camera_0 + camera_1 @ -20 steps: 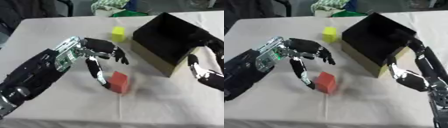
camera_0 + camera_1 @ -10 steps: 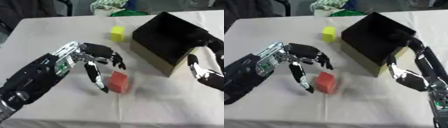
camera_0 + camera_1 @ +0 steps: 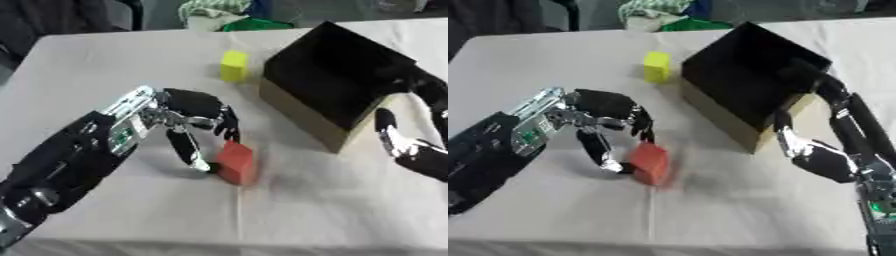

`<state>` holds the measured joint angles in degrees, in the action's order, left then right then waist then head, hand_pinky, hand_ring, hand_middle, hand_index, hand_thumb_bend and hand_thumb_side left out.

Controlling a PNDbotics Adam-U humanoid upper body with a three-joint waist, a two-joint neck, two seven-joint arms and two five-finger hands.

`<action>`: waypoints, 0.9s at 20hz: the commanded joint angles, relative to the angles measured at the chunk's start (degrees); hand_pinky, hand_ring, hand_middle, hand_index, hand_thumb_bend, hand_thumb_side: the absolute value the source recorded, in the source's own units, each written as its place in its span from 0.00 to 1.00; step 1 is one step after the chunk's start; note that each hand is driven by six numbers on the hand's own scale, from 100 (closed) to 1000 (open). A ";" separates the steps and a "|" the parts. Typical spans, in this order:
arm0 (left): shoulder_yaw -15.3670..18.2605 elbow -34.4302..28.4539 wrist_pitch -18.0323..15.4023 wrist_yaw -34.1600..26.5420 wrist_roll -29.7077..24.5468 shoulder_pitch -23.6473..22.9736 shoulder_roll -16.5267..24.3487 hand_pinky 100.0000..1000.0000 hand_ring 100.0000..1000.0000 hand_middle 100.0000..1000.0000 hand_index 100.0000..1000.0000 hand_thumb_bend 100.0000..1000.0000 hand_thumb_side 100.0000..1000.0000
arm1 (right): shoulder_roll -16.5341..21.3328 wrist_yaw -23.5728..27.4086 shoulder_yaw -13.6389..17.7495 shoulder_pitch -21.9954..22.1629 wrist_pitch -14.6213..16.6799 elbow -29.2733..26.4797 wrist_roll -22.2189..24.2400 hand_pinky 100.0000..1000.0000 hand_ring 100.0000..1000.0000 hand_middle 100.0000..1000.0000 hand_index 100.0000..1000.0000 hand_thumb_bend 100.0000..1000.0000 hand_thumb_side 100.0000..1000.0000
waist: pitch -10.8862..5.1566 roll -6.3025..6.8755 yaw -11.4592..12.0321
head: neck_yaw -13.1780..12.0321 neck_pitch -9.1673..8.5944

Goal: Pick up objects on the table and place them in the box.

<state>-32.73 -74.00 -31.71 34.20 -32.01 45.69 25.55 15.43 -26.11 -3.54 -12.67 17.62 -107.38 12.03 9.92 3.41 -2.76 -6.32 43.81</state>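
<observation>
A red block [image 3: 237, 162] lies on the white table near the middle. My left hand [image 3: 194, 112] hangs over its left side, thumb tip at the block's left face and fingers reaching down at its top edge, spread around it without a closed hold. A yellow block [image 3: 234, 65] stands farther back. The black open box [image 3: 337, 82] with tan sides sits at the right. My right hand [image 3: 820, 159] rests open beside the box's near right corner, holding nothing.
The white table [image 3: 105, 65] has a seam running forward from the red block. Green and white cloth items [image 3: 229, 15] lie beyond the far edge. Free room lies left and front of the red block.
My left hand has come down and slightly toward me, its thumb and fingers now against the red block. The right hand and the box have stayed where they were.
</observation>
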 commanded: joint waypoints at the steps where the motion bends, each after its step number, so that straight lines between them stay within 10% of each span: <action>1: 3.38 -0.74 -20.26 -1.40 -19.96 0.62 0.27 0.60 0.42 0.42 0.62 0.11 0.20 | 0.31 -0.20 0.28 -0.83 -0.09 -0.54 -0.08 0.99 0.70 0.82 1.00 0.00 0.50 | -0.69 -0.31 0.07 | 0.24 0.03; 9: 14.54 -0.17 -20.26 -4.81 -19.44 4.12 -0.68 0.61 0.42 0.42 0.61 0.16 0.11 | 0.12 -0.13 0.35 -0.64 -0.11 -0.45 -0.08 0.99 0.70 0.82 1.00 0.00 0.50 | -0.92 -0.53 0.50 | 0.63 0.08; 18: 23.96 10.78 -20.23 4.72 -11.43 14.69 -11.23 0.62 0.44 0.43 0.62 0.16 0.05 | -0.30 0.35 -0.17 -1.36 0.11 -0.42 0.36 0.99 0.70 0.82 1.00 0.00 0.50 | -0.37 -0.79 -1.47 | -0.25 -0.67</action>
<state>-10.35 -64.02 -35.45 37.20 -28.27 58.72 15.30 14.86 -26.05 -3.62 -13.21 17.63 -107.34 12.14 10.38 2.86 -4.37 -6.29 43.71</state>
